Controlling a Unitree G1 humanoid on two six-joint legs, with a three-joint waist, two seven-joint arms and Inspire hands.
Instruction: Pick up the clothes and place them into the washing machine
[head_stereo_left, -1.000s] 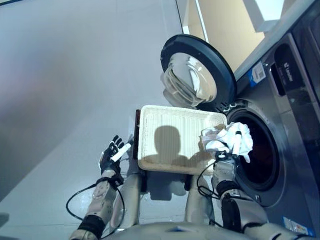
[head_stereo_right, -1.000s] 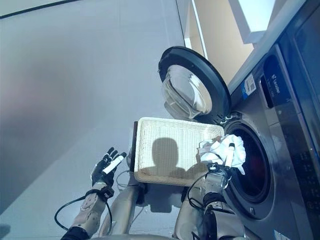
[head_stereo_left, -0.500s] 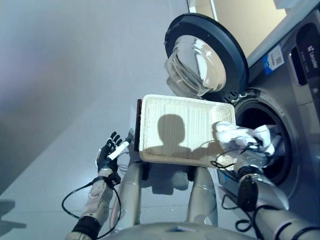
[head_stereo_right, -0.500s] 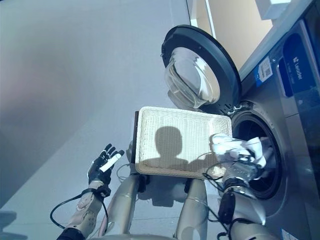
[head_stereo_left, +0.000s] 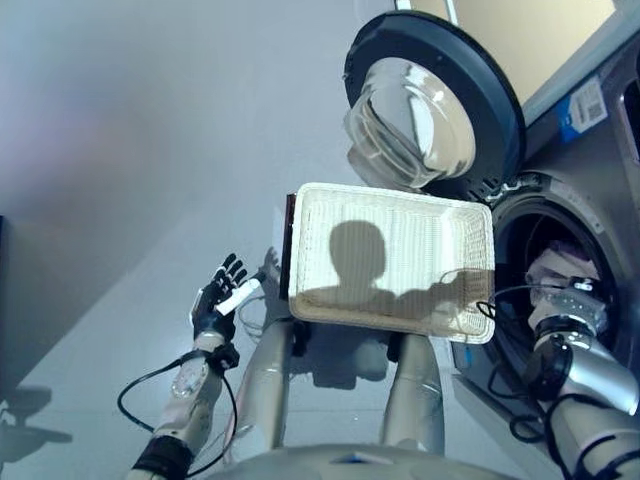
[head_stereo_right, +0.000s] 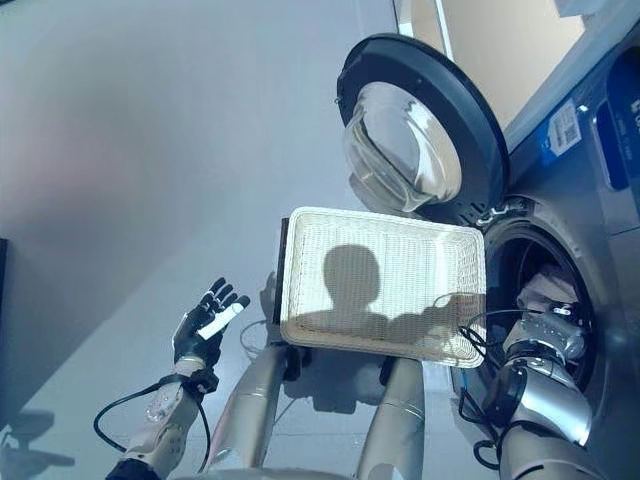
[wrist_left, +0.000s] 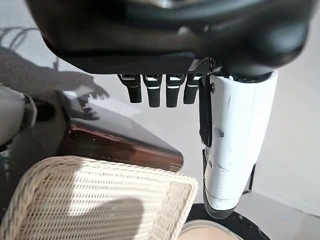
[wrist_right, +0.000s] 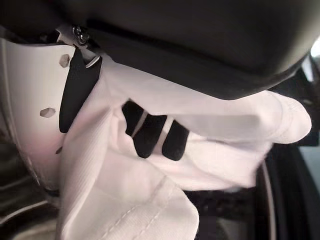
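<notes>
Our right hand (wrist_right: 150, 132) reaches through the open porthole of the washing machine (head_stereo_left: 585, 170), its fingers curled into a bundle of white clothes (wrist_right: 165, 165), which sits just inside the drum mouth and is not yet let go. From the head cameras only a pale fold of the cloth (head_stereo_left: 562, 268) shows past the wrist, beyond the rim of the opening. The round glass door (head_stereo_left: 425, 120) stands swung wide above the wicker basket (head_stereo_left: 390, 255), which lies just beside the washing machine's opening and shows nothing inside it. Our left hand (head_stereo_left: 222, 298) hangs on the far side of the basket from the machine, fingers straight and spread, holding nothing. We judge the clothes light, limp and prone to trail: loose folds droop below the grip. A hold deep in the bunched middle, as here, looks safer than one at an edge, so that no hem snags on the door seal as the cloth is let fall.
</notes>
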